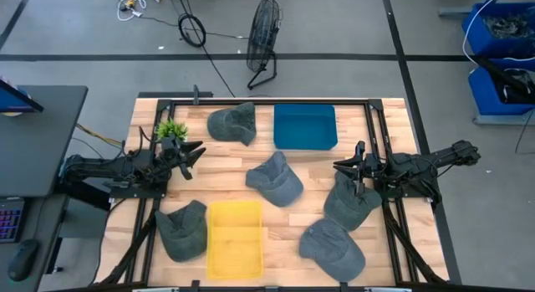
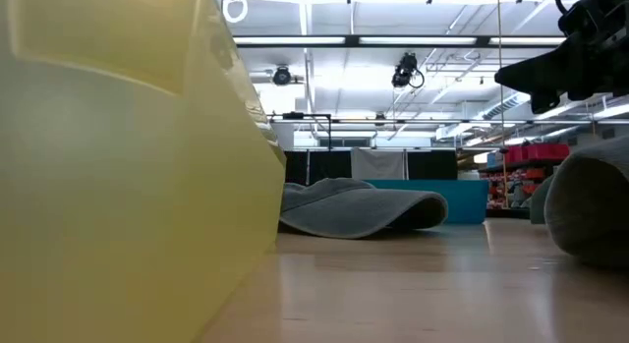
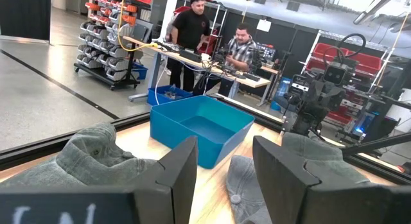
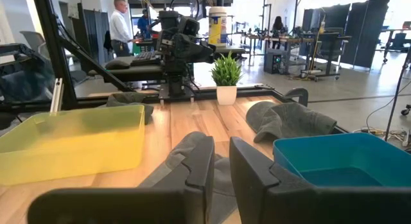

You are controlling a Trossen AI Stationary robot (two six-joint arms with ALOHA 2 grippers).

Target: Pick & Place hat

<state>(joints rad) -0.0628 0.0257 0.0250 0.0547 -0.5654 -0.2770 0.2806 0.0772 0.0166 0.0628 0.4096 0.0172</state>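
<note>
Several grey hats lie flat on the wooden table: one by the blue bin (image 1: 232, 123), one in the middle (image 1: 274, 178), one under my right arm (image 1: 349, 200), and two at the near edge (image 1: 332, 248) (image 1: 181, 230). My left gripper (image 1: 199, 154) (image 3: 225, 147) hovers open at the table's left, pointing right at the middle hat (image 3: 241, 179). My right gripper (image 1: 337, 166) (image 4: 221, 144) hovers at the table's right, its fingers a little apart, pointing left at the same hat (image 4: 192, 160). Neither gripper touches anything.
A blue bin (image 1: 305, 126) sits at the far side and a yellow bin (image 1: 234, 238) at the near edge, filling the left of the low view (image 2: 118, 166). A small potted plant (image 1: 171, 128) stands near my left arm. People work at desks beyond the table.
</note>
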